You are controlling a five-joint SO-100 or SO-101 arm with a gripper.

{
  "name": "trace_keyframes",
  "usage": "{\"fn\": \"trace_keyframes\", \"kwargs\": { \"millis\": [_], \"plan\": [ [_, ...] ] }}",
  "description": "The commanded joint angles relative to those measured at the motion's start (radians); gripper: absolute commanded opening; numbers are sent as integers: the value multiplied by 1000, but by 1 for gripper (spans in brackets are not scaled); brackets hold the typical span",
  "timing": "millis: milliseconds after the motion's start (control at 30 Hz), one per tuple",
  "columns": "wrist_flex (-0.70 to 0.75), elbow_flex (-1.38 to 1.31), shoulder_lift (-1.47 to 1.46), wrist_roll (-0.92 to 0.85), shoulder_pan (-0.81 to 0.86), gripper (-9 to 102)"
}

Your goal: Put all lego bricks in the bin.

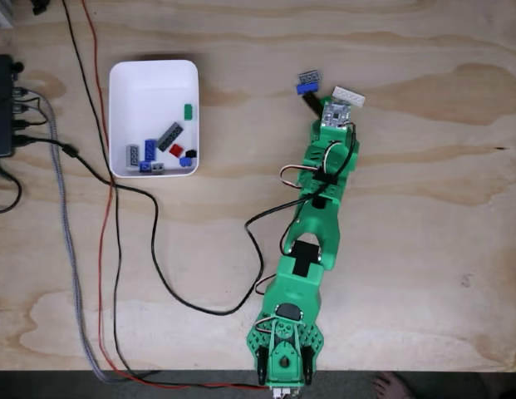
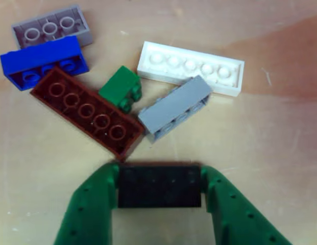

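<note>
Bricks are seen in two places on the wooden counter (image 1: 424, 208); some are already lying in the white bin (image 1: 153, 118), which sits toward the upper left of the fixed view. Inside the bin, a small green brick (image 1: 189, 110) lies apart near the right wall; a long grey brick (image 1: 170, 135), a blue brick (image 1: 149, 150), a red brick (image 1: 176, 150), a small black brick (image 1: 191, 153) and a grey brick (image 1: 134, 153) are bunched near the lower wall.

The green arm (image 1: 312, 241) is stretched up from the bottom edge of the fixed view, well apart from the bin; a black box (image 1: 2, 106) with cables is seen at the left edge.

In the other view, a black brick (image 2: 159, 185) is squeezed between the two green fingers (image 2: 89, 204) of the tool (image 2: 159, 186); the fingers are spread just as wide as that brick and pressed on both of its ends. Just beyond the tool, a loose heap is seen on the counter: a brown brick (image 2: 87, 111), a blue brick (image 2: 43, 61) touching it, a grey brick (image 2: 51, 26) beside the blue one, a tiny green brick (image 2: 121, 88), a white plate (image 2: 191, 68), and a tilted grey plate (image 2: 174, 106) leaning by the white plate.
</note>
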Motion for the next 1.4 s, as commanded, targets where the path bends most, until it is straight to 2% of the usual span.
{"fn": "trace_keyframes", "kwargs": {
  "millis": [0, 200, 300, 467, 533, 667, 800, 933, 1067, 1233, 1300, 1367],
  "plan": [
    [41, -25, 58, 38, -21, 2],
    [126, 6, 195, 164, -72, 1],
    [196, 2, 331, 316, -127, 0],
    [511, -176, 555, 572, -311, 1],
    [672, -301, 535, 634, -426, 1],
    [845, -494, 382, 716, -670, 3],
    [960, -698, 204, 811, -845, 6],
    [971, -756, 120, 868, -914, 11],
    [986, -755, 155, 942, -887, 22],
    [950, -703, 337, 1026, -621, 29],
    [914, -621, 402, 946, -469, 29],
    [792, -433, 449, 767, -316, 29]
  ]
}}
